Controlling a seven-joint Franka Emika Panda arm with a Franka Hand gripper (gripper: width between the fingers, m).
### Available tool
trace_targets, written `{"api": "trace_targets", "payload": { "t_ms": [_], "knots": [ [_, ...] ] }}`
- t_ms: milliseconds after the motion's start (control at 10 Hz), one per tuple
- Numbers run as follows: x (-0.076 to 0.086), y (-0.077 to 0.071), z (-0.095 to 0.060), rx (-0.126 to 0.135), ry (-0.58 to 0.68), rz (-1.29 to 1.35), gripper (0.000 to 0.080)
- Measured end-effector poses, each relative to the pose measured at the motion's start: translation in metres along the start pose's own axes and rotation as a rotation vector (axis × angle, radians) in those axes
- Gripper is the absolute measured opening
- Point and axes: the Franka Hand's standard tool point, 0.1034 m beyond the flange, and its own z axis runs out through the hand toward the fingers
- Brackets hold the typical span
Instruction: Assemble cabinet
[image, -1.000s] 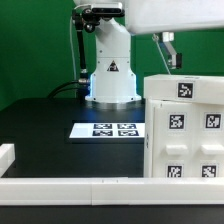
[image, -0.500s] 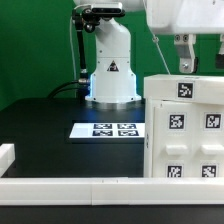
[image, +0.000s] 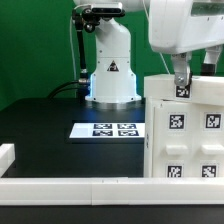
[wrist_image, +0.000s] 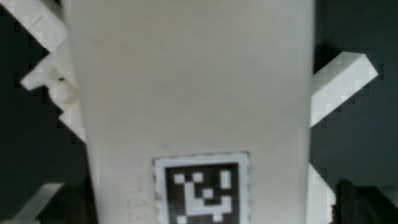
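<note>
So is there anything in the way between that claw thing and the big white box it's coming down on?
Nothing visible. In the exterior view the gripper hangs right at the top edge of the cabinet, with no other object between them. The wrist view shows the cabinet's white top directly below. The marker board lies off to the side.

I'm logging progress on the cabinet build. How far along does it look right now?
Done: the cabinet stands as one stacked white block on the table. In hand: the gripper sits right at the cabinet's top edge; it grips nothing. The wrist view shows a tagged white panel close up, with other white pieces on both sides. Left: unclear; no loose parts show. The marker board lies beside it.
</note>
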Motion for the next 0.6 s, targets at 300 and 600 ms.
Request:
{"api": "trace_targets", "payload": {
  "t_ms": [300, 600],
  "knots": [
    [-0.0005, 0.0034, 0.0069, -0.007, 0.007, 0.023, 0.0649],
    [-0.0005, 0.0033, 0.0070, -0.005, 0.008, 0.109, 0.0551]
  ]
}}
